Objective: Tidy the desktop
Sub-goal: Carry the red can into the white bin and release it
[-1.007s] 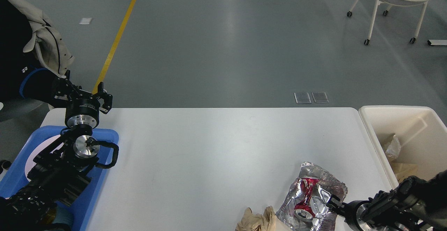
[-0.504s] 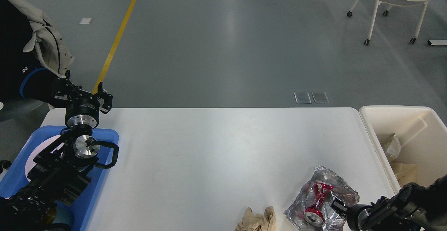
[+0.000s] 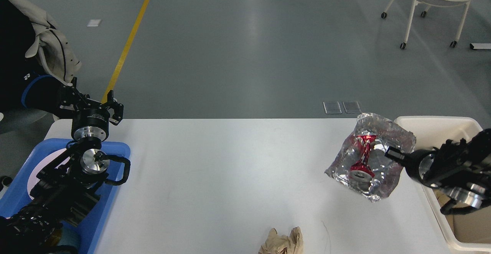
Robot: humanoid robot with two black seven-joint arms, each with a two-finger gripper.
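- The right end effector (image 3: 388, 152) is gripping the right edge of a silver foil bag (image 3: 370, 156), its fingers pinched on the foil.
- The bag is hanging in the air above the right end of the worktop (image 3: 230, 169), tilted, with a crushed red can showing in it.
- The bag is hovering just left of the cream bin (image 3: 433, 123), which is standing against the right end of the worktop and holding some brown and clear scraps.
- The right arm is reaching in from the right edge, crossing over the bin.
- A crumpled brown paper (image 3: 282, 242) is lying on the worktop at its near edge, well apart from the bag.
- The left end effector (image 3: 92, 106) is hanging over the far left corner of the worktop with its fingers spread apart, gripping nothing.
- A blue tray (image 3: 115, 148) is sitting on the left end of the worktop, under the left arm.
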